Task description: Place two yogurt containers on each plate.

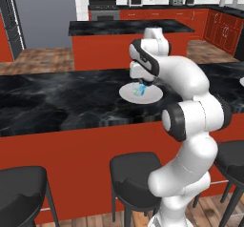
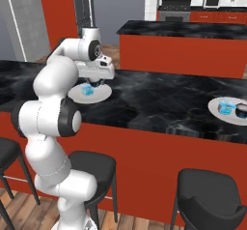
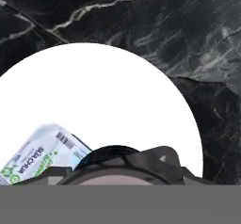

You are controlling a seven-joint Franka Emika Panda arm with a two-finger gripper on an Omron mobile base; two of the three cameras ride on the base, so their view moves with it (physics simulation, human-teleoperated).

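Left base view: the arm rises from the lower right and bends over the black marble counter (image 1: 57, 102), with the gripper (image 1: 141, 84) hanging just above a white plate (image 1: 152, 96) at frame centre. A light blue yogurt container (image 1: 138, 90) sits beside the fingers, on or just over the plate; contact with the plate surface cannot be resolved. Right base view: the same plate (image 2: 102, 96) lies at centre left, partly behind the arm, with the blue tub (image 2: 87, 89) beside the gripper (image 2: 96, 83). At the right edge of that view a second plate (image 2: 215, 109) rests on the counter (image 2: 159, 103) well apart from the first, carrying a light blue tub (image 2: 224, 107) and, just beside it, a rounder dark-bodied tub (image 2: 240, 109). Hand view: the near plate (image 3: 103, 105) spreads across the middle and left, marble counter (image 3: 197, 39) around it at top and right. A tub with a white printed label and barcode (image 3: 42, 155) lies tilted at lower left, and a dark rounded shape sits at bottom centre between the finger positions. Gripper state: jaws partly closed; whether they actually clamp the dark rounded shape cannot be told, as the fingertips are not clearly separable from it. Black stools (image 1: 136, 176) stand in front of the red counter face.
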